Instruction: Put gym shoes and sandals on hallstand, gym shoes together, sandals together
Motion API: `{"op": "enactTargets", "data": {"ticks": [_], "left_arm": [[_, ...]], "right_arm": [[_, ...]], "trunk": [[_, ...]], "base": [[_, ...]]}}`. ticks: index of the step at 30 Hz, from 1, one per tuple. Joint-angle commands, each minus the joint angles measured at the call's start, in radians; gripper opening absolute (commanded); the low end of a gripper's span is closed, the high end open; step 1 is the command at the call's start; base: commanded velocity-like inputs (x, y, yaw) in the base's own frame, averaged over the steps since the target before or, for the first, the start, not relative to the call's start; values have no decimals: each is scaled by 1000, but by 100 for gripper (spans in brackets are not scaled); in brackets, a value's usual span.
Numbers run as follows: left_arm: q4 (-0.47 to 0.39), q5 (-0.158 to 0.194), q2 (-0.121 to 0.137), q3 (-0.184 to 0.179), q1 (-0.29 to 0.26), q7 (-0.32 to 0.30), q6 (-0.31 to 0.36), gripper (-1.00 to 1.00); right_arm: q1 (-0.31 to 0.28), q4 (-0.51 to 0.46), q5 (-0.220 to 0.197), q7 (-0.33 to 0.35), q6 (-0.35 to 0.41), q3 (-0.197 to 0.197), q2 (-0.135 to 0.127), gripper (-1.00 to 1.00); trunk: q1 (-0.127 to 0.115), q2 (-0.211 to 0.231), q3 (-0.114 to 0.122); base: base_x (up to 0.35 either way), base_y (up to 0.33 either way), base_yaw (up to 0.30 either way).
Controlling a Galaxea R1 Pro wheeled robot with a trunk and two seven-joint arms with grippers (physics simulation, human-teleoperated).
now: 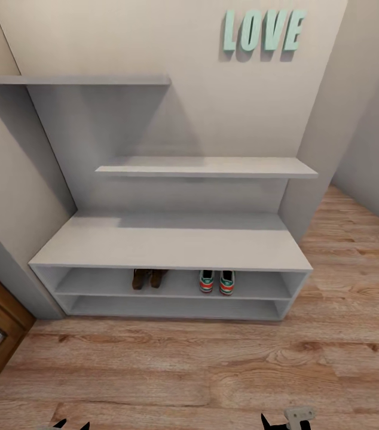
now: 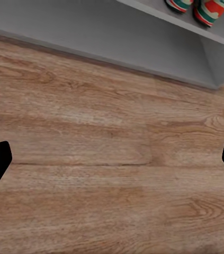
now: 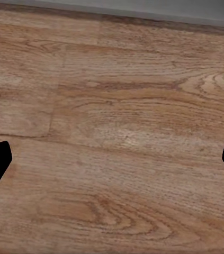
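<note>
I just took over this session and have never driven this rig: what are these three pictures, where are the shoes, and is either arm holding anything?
The big picture comes from the robot's head camera, facing the hallstand. On its upper open tier stand the two sandals, side by side, and to their right the two gym shoes, also side by side. The other two pictures come from cameras at each wrist, looking down at the corridor floor. The black shapes at their edges are fingertips: the left gripper and the right gripper are both open and hold nothing.
</note>
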Motion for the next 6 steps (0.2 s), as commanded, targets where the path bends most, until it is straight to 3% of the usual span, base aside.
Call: {"op": "enactTargets", "data": {"ticks": [1,6], "left_arm": [[1,-2,-1,5,-1,-6,-2,100],[8,-2,-1,5,-1,-6,-2,100]], "right_arm": [[-1,1,4,6,-3,-9,0,100],[-1,1,4,6,-3,-9,0,100]], "trunk": [[0,0,-1],[0,0,-1]], "base": [[0,0,0],[0,0,0]]}}
